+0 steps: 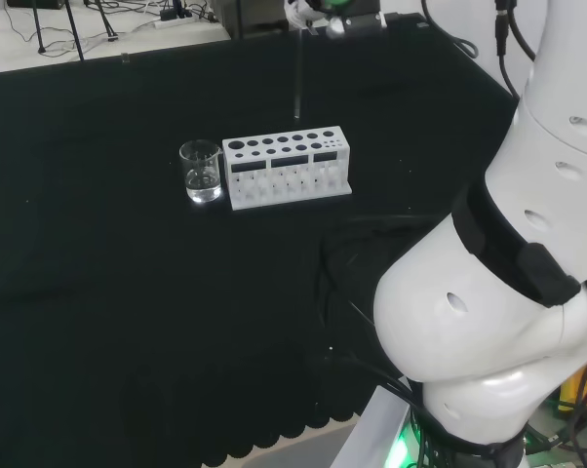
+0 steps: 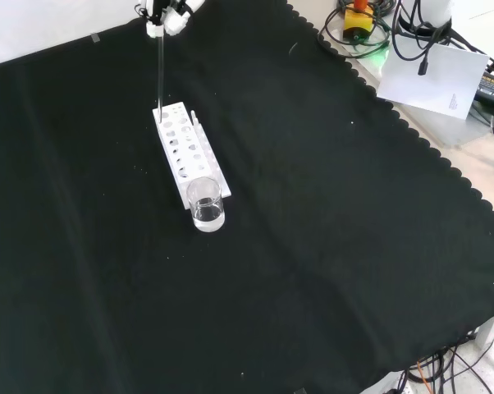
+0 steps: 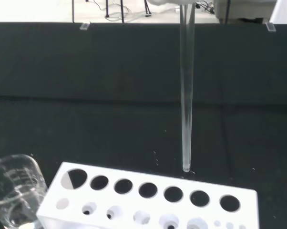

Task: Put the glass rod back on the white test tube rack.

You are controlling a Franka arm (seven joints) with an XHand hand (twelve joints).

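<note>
The glass rod hangs upright, pinched at its top end by the hand at the front view's top edge. In the wrist view the rod ends well above the cloth, close beside the long edge of the white test tube rack, level with one of its large holes. The front view puts the rod's lower tip at the far end of the rack. The rack lies on the black cloth with its holes facing up.
A clear glass beaker with a little water stands against the rack's near end in the front view, left of the rack in the head view. The arm's white links loom at the head view's right. Paper and cables lie beyond the cloth's scalloped edge.
</note>
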